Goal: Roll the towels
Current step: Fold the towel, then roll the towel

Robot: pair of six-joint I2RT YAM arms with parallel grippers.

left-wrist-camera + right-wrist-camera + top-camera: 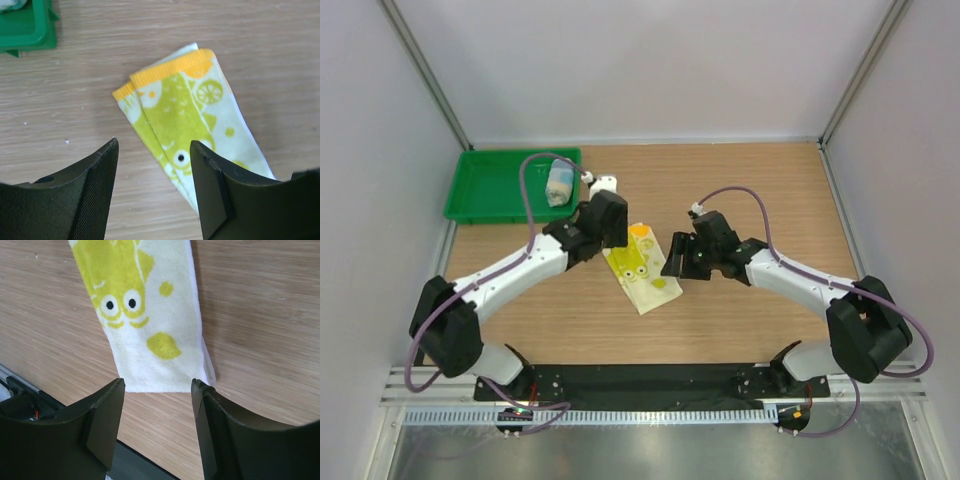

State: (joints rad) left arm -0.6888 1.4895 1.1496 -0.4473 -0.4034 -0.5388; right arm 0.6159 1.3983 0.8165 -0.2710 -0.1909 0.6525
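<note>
Left jaws and right jaws parted, empty. Green plastic tray (480,197), far-left corner, holds rolled light-blue-white towel (560,184); folded yellow-green orange-edged towel (642,268) flat mid wooden surface (770,190).

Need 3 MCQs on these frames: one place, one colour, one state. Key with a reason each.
1. Where is the rolled light-blue-and-white towel?
A) in the green plastic tray
B) on bare wood
C) held in the air

2. What colour is the hem band of the flat yellow-green printed towel?
A) blue
B) orange
C) black

3. What state is the left end effector in?
A) shut on a towel
B) shut, empty
C) open, empty

Key:
1 A, the roll lies inside the tray's rim.
2 B, the left wrist view shows an orange band across the towel's end.
3 C, its fingers stand apart above the towel with nothing gripped.
</note>
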